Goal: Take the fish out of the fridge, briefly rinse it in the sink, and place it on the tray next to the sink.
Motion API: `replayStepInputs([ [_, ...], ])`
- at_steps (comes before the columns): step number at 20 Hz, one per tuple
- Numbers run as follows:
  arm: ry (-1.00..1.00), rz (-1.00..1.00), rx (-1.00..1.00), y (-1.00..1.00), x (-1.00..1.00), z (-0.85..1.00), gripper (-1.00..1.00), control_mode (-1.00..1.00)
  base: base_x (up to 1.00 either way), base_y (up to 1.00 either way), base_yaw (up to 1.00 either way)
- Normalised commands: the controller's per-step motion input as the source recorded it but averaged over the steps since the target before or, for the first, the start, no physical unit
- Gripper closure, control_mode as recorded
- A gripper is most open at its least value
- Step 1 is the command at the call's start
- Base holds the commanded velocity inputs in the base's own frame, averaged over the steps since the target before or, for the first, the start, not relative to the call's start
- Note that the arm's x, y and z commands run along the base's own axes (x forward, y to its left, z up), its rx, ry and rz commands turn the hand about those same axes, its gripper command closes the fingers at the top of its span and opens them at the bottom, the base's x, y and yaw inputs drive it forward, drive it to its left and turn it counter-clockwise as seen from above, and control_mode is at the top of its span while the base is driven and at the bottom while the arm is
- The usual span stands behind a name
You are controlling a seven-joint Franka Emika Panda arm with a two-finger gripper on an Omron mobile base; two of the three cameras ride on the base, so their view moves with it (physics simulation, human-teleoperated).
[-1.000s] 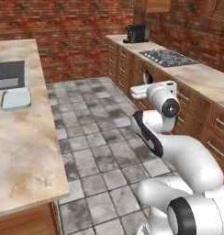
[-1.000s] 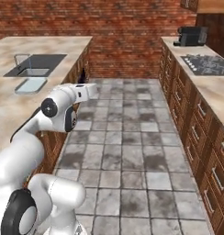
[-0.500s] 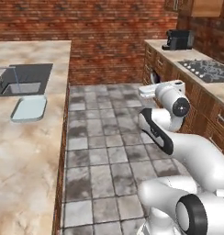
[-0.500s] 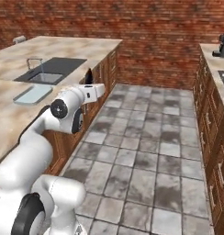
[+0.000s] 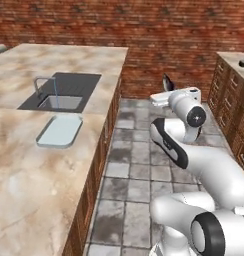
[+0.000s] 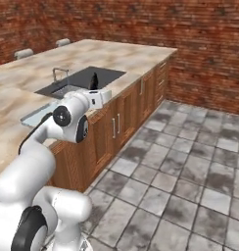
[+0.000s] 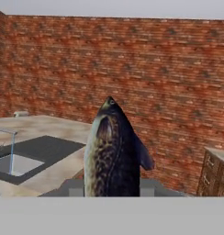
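Note:
The fish point(image 7: 114, 151), dark and speckled, stands upright in the hand view with my gripper point(image 7: 111, 189) shut on its lower body. From the base, the fish point(image 5: 167, 82) pokes up from the gripper point(image 5: 166, 91) over the floor beside the island, also the fish point(image 6: 94, 80) above the gripper point(image 6: 96, 89). The sink point(image 5: 59, 102) has a steel basin in a dark panel, and a thin blue stream falls from the faucet point(image 5: 45, 84). The pale tray point(image 5: 60, 131) lies just in front of it. The arm partly hides the tray point(image 6: 39, 113) beside the sink point(image 6: 84, 78). The fridge is out of view.
The marble island counter point(image 5: 24, 190) runs along the left, with wooden cabinet fronts point(image 6: 126, 115) facing a tiled floor point(image 6: 190, 171). A brick wall point(image 5: 159, 35) closes the back. More wooden cabinets point(image 5: 234, 115) stand at the right. Two stools point(image 6: 23, 53) stand behind the island.
The whole picture has shifted as the base turned toward the island, so sink and tray now look nearer and larger. The fish stays in the shut gripper.

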Motion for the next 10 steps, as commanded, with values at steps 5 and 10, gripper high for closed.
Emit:
replayStepInputs([
  [5,0.00,0.00,0.00,0.00,0.00,0.00,1.00,1.00,0.76,-0.15,0.47],
  [10,0.00,0.00,0.00,0.00,0.00,0.00,1.00,1.00,0.29,-0.12,0.54],
])
